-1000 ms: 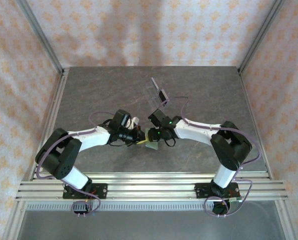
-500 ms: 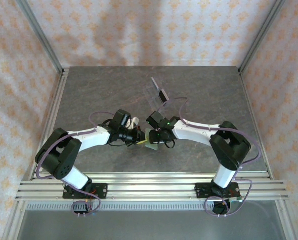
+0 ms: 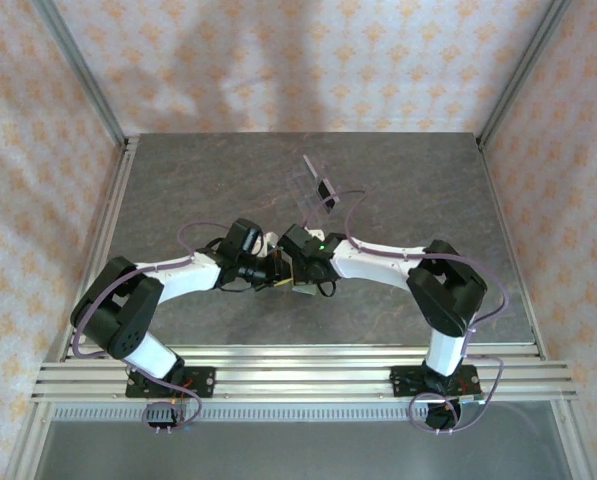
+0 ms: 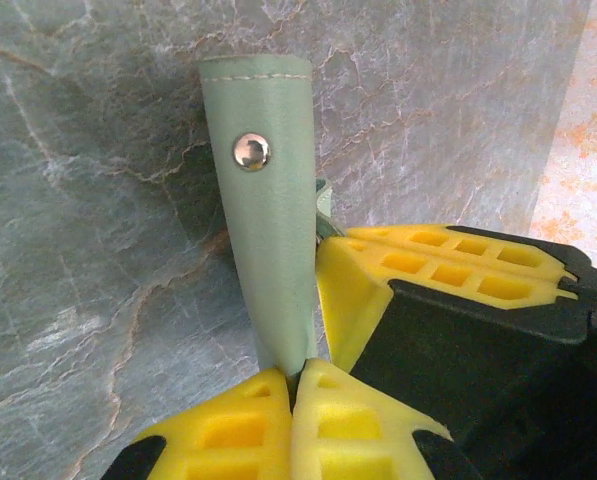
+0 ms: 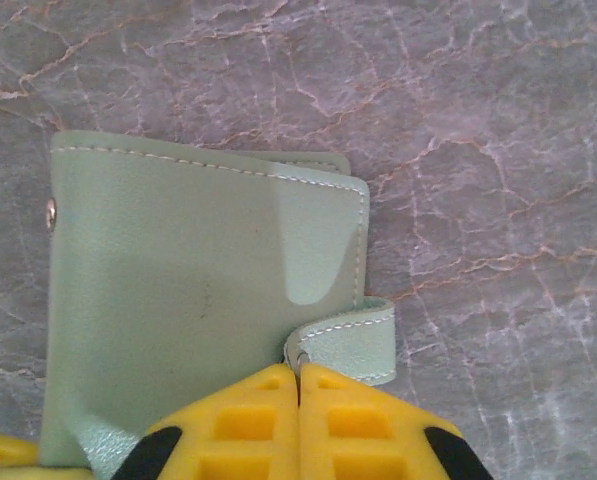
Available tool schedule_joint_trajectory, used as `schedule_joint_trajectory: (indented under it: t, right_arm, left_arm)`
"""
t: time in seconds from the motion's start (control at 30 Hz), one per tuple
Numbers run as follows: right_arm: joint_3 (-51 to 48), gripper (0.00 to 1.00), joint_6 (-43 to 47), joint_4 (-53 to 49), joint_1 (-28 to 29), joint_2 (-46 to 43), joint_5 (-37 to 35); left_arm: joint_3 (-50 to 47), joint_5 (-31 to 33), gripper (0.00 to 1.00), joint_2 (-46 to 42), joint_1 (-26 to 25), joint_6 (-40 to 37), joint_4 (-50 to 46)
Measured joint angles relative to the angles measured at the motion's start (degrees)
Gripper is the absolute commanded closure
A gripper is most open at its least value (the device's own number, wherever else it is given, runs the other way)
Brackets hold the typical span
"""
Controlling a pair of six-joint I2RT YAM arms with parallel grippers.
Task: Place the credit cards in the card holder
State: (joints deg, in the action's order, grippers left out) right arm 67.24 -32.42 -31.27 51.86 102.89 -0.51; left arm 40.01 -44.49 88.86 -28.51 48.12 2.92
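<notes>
The step in hand is opening the card holder [image 5: 178, 290]; no card is going in yet. The holder lies about midway between the table's [image 3: 428, 190] left and right edges, closer to the near edge than the far one, and both arms meet over it.

The left claw [image 4: 296, 372] is clenched on the edge of a green flap [image 4: 268, 230] that stands up off the table and carries a metal snap stud [image 4: 251, 150]. The right claw [image 5: 298, 375] is clenched too, its jaws together where the strap tab [image 5: 353, 340] curls out from under the cover, so it seems to pinch that tab.

As I judge it, the next move calls for the two claws to draw apart gently, folding the cover back until the inner pockets face up. One claw must then keep it pinned while the other goes for a card.

Counted: one card holder, and one clear stand [image 3: 311, 180] towards the far edge, well apart from the holder. One dark card [image 3: 326, 190] sits in the stand. Whether more credit cards stand with it is too small to tell.
</notes>
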Motion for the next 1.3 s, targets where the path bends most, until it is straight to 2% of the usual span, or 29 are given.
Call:
schedule_joint_trajectory:
  t: [0.2,0.37,0.47,0.7,0.83,0.9,1.0,1.3]
  right_arm:
    - [-1.9,1.00,-3.6,0.9,0.3,-1.7,-2.8]
    - [-5.3,1.00,-4.2,3.2,-0.9,-4.8,-1.4]
    - [-7.9,1.00,-4.2,5.2,-2.8,-6.0,0.2]
    - [-14.9,1.00,-3.5,7.4,-11.0,-9.9,2.6]
    - [-17.8,1.00,-2.1,11.3,-12.8,-12.1,7.5]
    - [-19.2,1.00,-1.4,13.0,-13.0,-13.3,9.8]
    - [-20.5,1.00,-0.2,14.9,-12.9,-15.2,13.6]
    - [-21.8,1.00,1.0,23.3,-12.9,-18.1,22.9]
  left_arm:
    - [0.0,0.4,1.00,0.0,-0.3,-0.2,0.7]
    - [0.0,0.4,1.00,0.0,-0.4,-0.7,0.9]
    - [0.0,0.3,1.00,-0.1,-0.3,-1.5,0.3]
    - [-0.7,0.3,1.00,-1.1,0.2,-1.9,-1.4]
    - [-1.2,-0.2,0.48,-1.5,0.2,-2.1,-1.5]
    - [-1.2,-1.0,0.37,-1.5,0.2,-2.1,-1.0]
    - [-1.4,-2.1,0.29,-1.5,0.2,-1.9,1.0]
    - [-1.5,-3.1,0.27,-1.0,0.2,-3.7,2.5]
